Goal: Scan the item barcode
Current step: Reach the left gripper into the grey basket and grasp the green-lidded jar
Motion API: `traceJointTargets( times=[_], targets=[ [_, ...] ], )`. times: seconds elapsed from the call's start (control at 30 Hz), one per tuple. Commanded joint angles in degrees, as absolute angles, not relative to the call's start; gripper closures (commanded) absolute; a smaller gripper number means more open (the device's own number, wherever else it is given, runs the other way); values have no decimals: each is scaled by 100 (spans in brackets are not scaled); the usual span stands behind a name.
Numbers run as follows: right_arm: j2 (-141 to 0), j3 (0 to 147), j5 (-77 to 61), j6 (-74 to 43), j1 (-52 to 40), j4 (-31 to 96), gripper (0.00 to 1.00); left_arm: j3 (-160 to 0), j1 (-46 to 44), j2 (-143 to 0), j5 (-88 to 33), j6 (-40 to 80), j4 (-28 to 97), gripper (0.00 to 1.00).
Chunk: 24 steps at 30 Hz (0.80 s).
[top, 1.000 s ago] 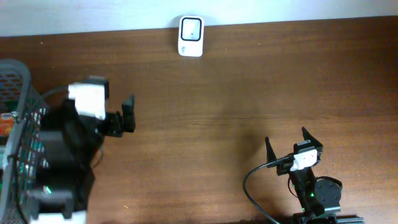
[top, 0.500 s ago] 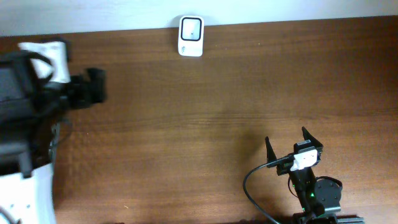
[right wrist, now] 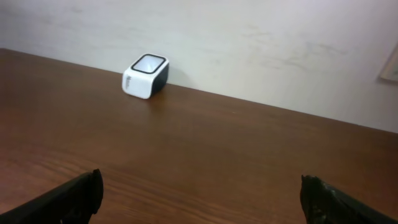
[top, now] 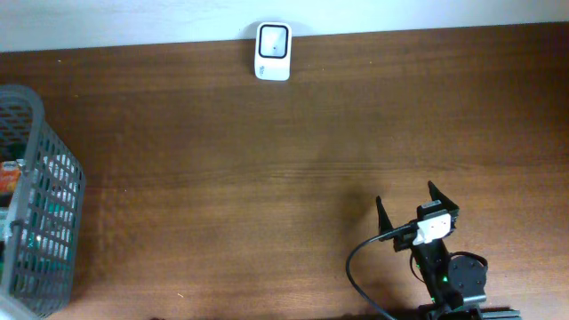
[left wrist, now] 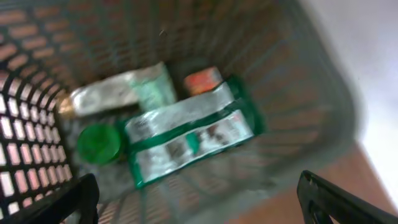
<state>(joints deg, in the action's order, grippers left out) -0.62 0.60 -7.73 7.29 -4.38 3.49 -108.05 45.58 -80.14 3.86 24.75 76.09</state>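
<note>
At the left edge of the counter, a grey mesh basket holds the goods. Our left wrist view is blurred, but we make out a green-and-white packet lying across the bottom, a silvery packet beyond it, a small orange pack and a round green thing, possibly a lid. The left pincer hangs above them, spread wide and holding nothing. Further right, the white scanner stands at the counter's far edge, by the wall. Near right, the right pincer sits over bare wood, likewise wide apart and empty, well apart from the scanner.
</note>
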Motion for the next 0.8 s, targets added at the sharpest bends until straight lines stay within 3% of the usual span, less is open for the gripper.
traceJointTargets(
  times=[0.0, 0.17, 0.37, 0.77],
  targets=[
    [-21, 32, -766, 707, -502, 388, 2, -10425, 4639, -8431, 1081, 2633, 7706, 0],
    [-21, 32, -766, 705, -502, 388, 2, -9564, 5260, -8799, 1103, 2606, 7520, 1],
    [-21, 32, -766, 705, -502, 388, 2, -7909, 5745, -8809, 1376, 1951, 6222, 1],
    [-21, 32, -766, 707, -502, 388, 2, -7513, 5756, -9671, 1750, 419, 5323, 4]
  ],
)
